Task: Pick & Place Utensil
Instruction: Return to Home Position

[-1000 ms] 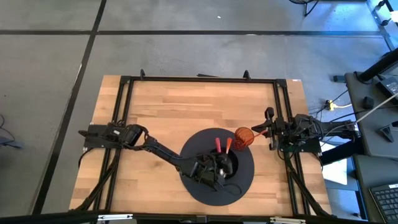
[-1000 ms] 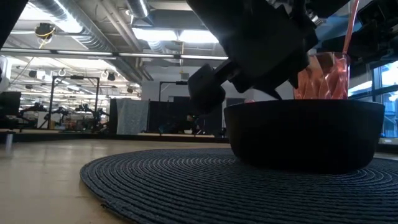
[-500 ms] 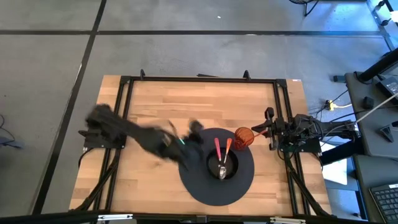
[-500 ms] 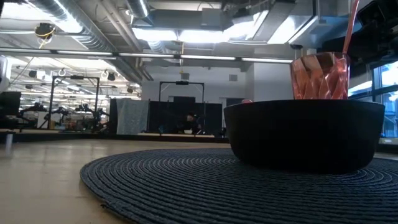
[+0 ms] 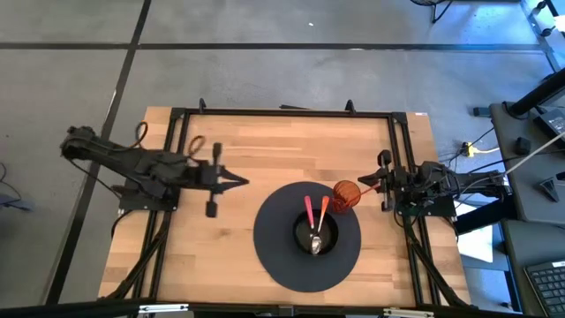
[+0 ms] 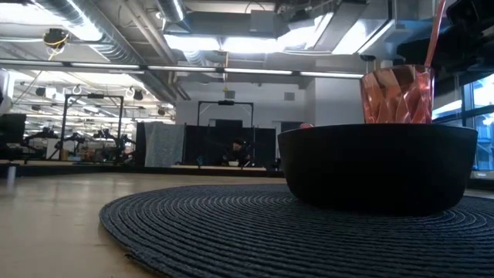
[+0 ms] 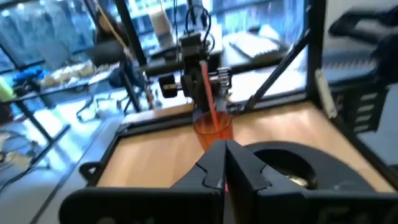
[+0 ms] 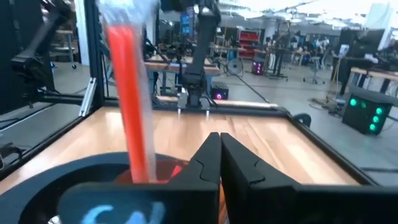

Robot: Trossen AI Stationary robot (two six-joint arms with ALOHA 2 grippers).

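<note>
A black bowl point(image 5: 315, 235) stands on a round dark placemat point(image 5: 274, 256). Two utensils lie in it, one with a red handle point(image 5: 309, 210) and one with an orange handle point(image 5: 324, 207). Their handles lean over the bowl's far rim, and a metal head point(image 5: 315, 244) lies in the bowl's bottom. An orange cup point(image 5: 346, 194) with a red stick point(image 8: 129, 106) stands at the mat's far right edge. My left gripper point(image 5: 242, 182) is shut and empty, left of the mat. My right gripper point(image 8: 219, 149) is shut and empty, just right of the cup.
Bare wood lies on the table's left and far parts point(image 5: 282, 146). A black frame point(image 5: 177, 132) runs along the table's sides. In the low view the bowl point(image 6: 378, 166) and the cup point(image 6: 397, 94) stand on the mat point(image 6: 231, 224). The room lies behind them.
My left gripper has drawn back fast from over the bowl toward the table's left edge and now points right, left of the mat. The bowl, hidden under it before, now shows with the utensils in it. The low view no longer shows the arm.
</note>
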